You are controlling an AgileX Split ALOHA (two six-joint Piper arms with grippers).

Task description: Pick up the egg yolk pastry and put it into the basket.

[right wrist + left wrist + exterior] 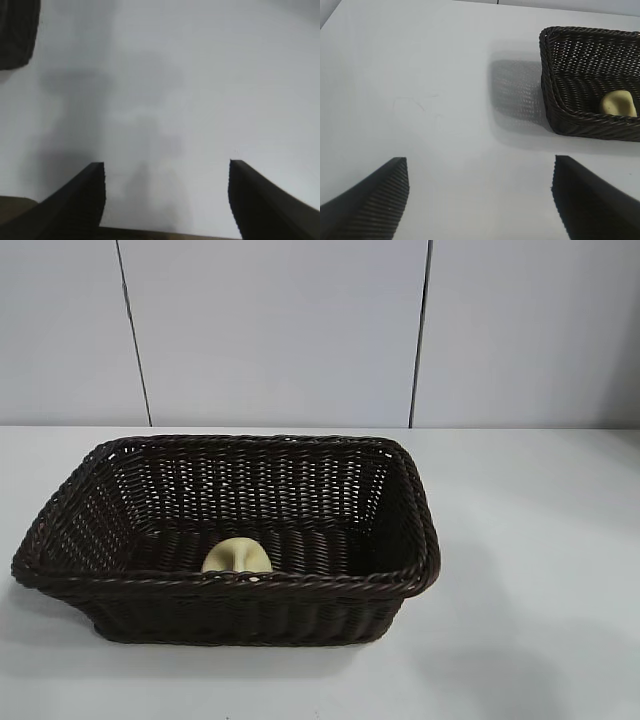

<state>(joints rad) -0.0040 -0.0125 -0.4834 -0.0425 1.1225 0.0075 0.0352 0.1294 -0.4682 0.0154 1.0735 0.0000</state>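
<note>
While no arm is seen from the exterior camera, a white desk (540, 540) is shown with a dark wicker basket (60, 530) set left of its middle, one long side toward the near edge. Inside it, the pastry (237, 556), a pale yellow lump, is seen lying on the floor against the near long wall, a little left of that wall's centre. The task's goal appears to be already met.

From the left wrist camera, the left gripper (480, 200) is shown hanging over bare desk, its two dark fingers (375, 200) spread wide with nothing between them. The basket is caught by one corner ahead of it and off to one side, with the pastry visible inside just behind the rim. Basket and gripper are kept well apart.

From the right wrist camera, the right gripper (167, 200) is likewise shown over bare desk, its fingers (75, 200) parted wide and empty. Only a dark sliver, probably the basket's edge (17, 30), is caught at one corner of that view, and the pastry is not seen there.

Which arm is nearer cannot be settled for certain; the left wrist view is the only wrist view in which the pastry is shown. Since the pastry lies ahead of both grippers and is enclosed by the basket walls, little more than parking seems to be called for. The pastry is roundish, so no clear long axis can be made out.
</note>
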